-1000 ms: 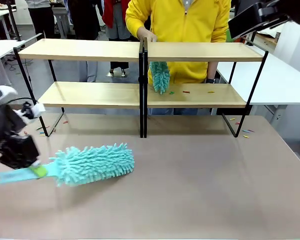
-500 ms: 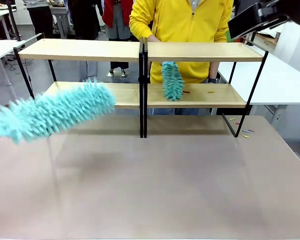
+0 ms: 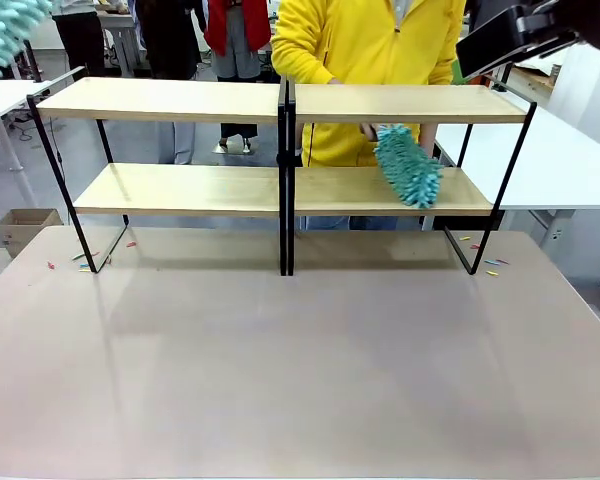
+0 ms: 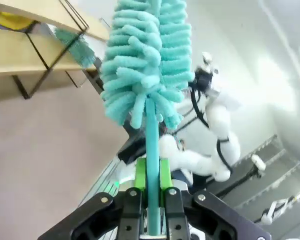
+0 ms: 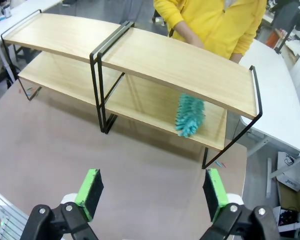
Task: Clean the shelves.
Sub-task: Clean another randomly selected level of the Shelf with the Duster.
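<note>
The shelves [image 3: 280, 100] are two joined wooden racks on black frames at the table's far side, seen from above as the shelves [image 5: 175, 62]. My left gripper [image 4: 151, 200] is shut on the handle of a teal fluffy duster [image 4: 147, 60], whose head is raised at the top left corner as the duster [image 3: 5, 25]. A person in yellow [image 3: 365, 40] holds a second teal duster [image 3: 408, 165] on the right rack's lower board, also visible as the duster [image 5: 190, 116]. My right gripper [image 5: 151, 195] hangs open high above the table with nothing between its fingers.
Small coloured bits lie on the table by the right rack's foot [image 3: 485, 265] and by the left foot [image 3: 90, 258]. A cardboard box [image 3: 25, 225] sits on the floor at left. White tables flank the shelves. A dark part of my right arm [image 3: 520, 35] is at top right.
My left arm swung the duster up from the table's left side to the top left corner. The person's duster moved right along the lower board.
</note>
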You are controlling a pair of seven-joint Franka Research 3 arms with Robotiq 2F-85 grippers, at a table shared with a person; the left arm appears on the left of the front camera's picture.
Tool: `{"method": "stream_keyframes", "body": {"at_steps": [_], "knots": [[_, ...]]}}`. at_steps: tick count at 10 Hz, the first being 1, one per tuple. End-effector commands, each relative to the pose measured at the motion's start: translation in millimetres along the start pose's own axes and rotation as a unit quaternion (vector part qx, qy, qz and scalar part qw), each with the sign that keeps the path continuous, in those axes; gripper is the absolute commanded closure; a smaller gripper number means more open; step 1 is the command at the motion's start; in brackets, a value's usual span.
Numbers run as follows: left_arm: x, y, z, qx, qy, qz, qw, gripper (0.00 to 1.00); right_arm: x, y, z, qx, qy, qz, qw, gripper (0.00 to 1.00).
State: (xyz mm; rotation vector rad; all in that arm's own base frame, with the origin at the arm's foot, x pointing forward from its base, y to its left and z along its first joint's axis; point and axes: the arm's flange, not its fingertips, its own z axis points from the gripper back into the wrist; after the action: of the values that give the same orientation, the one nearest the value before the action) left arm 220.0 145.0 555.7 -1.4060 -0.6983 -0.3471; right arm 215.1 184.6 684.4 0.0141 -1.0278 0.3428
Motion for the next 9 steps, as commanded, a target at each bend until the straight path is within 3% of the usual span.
{"method": "stream_keyframes", "body": {"at_steps": [1, 2, 9], "knots": [[40, 15, -10, 0.166, -0.088, 0.131, 0.973, 1.00, 0, 0, 0, -0.002, -0.001, -0.002, 1.000, 0.00], [0, 0, 0, 0.000, 0.000, 0.000, 1.000, 1.00, 0, 0, 0, -0.002, -0.001, -0.002, 1.000, 0.00], [0, 0, 0, 0.000, 0.000, 0.000, 1.000, 1.00, 0, 0, 0, -0.002, -0.001, -0.002, 1.000, 0.00]]}}
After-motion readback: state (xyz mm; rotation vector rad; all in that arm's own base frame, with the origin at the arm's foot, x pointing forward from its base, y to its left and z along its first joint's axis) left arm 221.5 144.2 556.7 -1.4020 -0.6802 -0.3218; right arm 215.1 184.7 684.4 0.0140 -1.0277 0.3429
